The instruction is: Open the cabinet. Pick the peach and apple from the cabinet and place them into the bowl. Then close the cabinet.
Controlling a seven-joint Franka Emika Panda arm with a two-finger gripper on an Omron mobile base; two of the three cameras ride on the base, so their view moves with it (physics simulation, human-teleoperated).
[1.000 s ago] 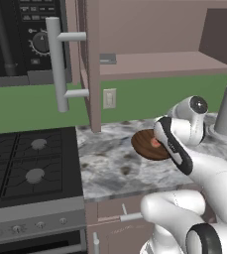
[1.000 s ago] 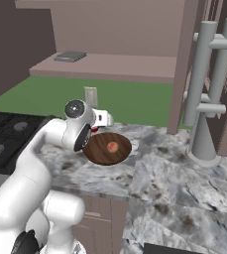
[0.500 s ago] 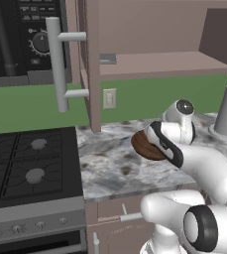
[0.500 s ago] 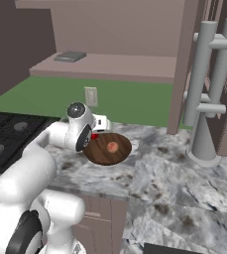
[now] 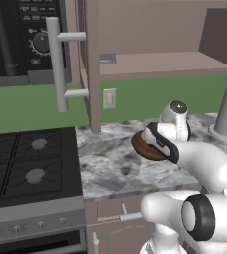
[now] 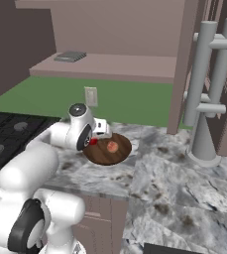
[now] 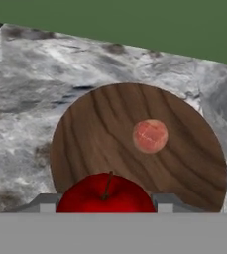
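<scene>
Above marble counter [image 7: 30, 74], gripper [image 7: 105, 203] apparently clasps apple [image 7: 105, 196] over bowl [image 7: 85, 134] holding peach [image 7: 150, 135].

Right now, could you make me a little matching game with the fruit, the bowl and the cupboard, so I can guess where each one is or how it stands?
Things:
1. peach
2. apple
3. bowl
4. cabinet

States:
A. doors open
B. held between the gripper fingers
C. lying inside the bowl
D. standing on the marble counter

Pairs: 1-C, 2-B, 3-D, 4-A

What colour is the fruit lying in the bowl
Pale orange-pink: the peach, clearest in the hand view.
</scene>
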